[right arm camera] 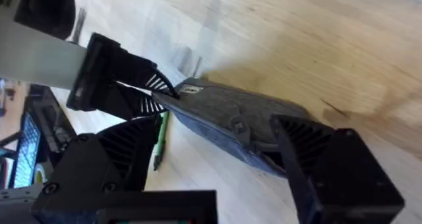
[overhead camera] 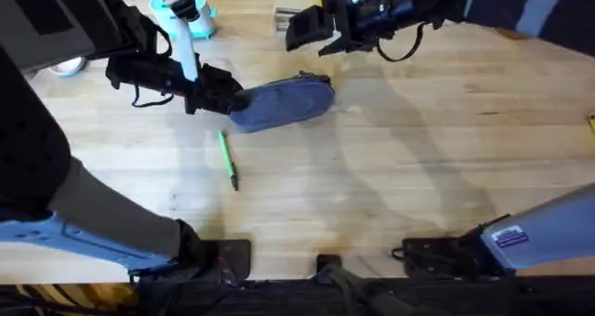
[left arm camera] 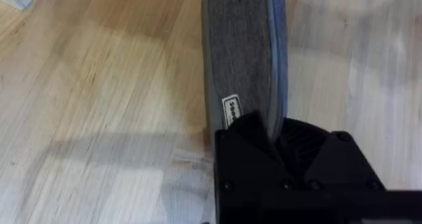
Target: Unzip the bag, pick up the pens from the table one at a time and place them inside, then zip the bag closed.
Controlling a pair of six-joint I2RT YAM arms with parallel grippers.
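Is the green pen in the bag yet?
No. The green pen lies on the table, beside the bag, not inside.

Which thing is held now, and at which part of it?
The left gripper pinches the bag at its end near the label. The right gripper is open above the bag, holding nothing.

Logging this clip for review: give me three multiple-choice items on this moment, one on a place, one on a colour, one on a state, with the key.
1. Where does the green pen lie?
A. on the table, nearer the arms' bases than the bag
B. inside the bag
C. in the right gripper

2. What colour is the bag?
A. red
B. grey-blue
C. yellow

3. What is the left gripper doing?
A. hanging open, far from the bag
B. holding the pen
C. clamped on one end of the bag

Key: 1 A, the pen rests on bare wood. 2 B, grey-blue fabric. 3 C, its fingers pinch the bag's end.
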